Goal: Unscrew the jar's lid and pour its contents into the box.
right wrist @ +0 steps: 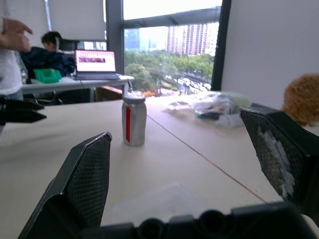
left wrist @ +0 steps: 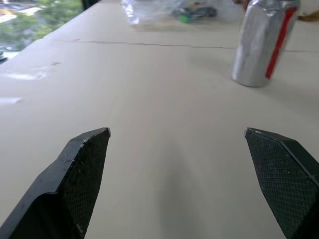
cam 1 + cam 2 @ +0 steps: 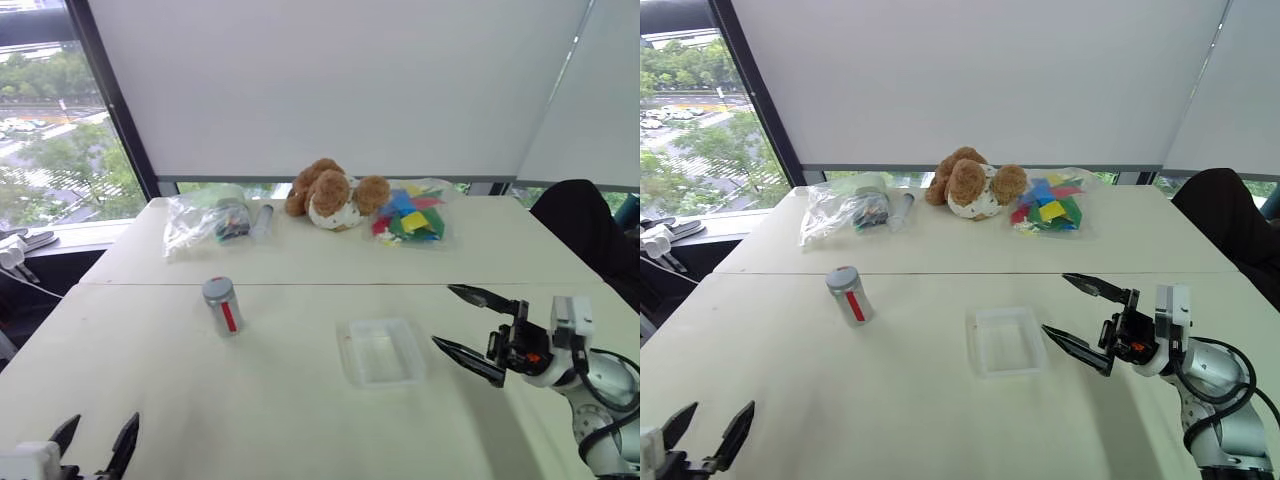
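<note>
I see the small silver cylindrical jar (image 3: 223, 306) with the red stripe standing upright on the pale table (image 3: 200, 400), its flat grey screw lid (image 3: 217, 288) still on, well left of the shallow clear plastic box (image 3: 380, 351). Both the left gripper (image 3: 96, 444) and the right gripper (image 3: 470, 325) have their fingers spread wide, holding nothing. I judge the jar light, rigid and slick; I'd clamp its body mid-height and pinch the lid's rim
</note>
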